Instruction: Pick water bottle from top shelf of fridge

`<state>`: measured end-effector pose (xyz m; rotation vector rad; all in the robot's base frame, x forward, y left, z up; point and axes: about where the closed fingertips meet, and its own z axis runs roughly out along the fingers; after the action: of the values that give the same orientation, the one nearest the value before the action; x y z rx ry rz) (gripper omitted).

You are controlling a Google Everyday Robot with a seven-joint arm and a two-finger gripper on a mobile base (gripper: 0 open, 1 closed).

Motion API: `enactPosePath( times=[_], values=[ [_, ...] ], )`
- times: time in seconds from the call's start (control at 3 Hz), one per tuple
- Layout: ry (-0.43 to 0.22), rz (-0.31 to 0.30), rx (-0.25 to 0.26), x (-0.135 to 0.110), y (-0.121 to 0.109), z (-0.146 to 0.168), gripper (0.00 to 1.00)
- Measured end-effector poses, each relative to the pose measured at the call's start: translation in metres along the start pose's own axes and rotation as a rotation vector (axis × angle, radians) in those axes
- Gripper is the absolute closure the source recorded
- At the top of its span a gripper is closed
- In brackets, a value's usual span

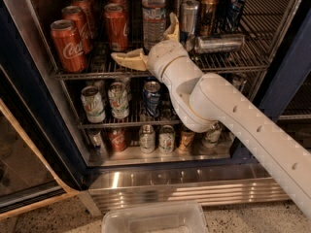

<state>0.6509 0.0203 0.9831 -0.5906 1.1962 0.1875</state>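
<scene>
The water bottle (154, 16) stands upright on the table (233, 62), the uppermost wire rack of the fridge (287, 69). Its long axis runs vertical, with the cap pointing up, and it sits about midway along the table's front edge, a little back from the rail. The pincer (143, 35) hangs at that front edge with its two tan fingers spread wide open, holding nothing. One finger (129, 59) points left just below the bottle's base and the other rises beside the bottle's right flank; whether either touches it cannot be told. Red cola cans (68, 45) fill the table's left end. A silver can (218, 43) lies on its side towards the right end.
</scene>
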Motion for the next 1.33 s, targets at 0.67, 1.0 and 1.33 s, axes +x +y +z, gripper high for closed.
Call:
enactPosePath(
  times=[0.67,1.0,1.33],
  values=[
    [-0.042,0.029,0.075,0.001,-0.002,0.01,0.0],
    [-0.063,0.027,0.139,0.013,-0.012,0.01,0.16],
    [-0.074,0.015,0.182,0.017,-0.019,0.006,0.23]
  ],
)
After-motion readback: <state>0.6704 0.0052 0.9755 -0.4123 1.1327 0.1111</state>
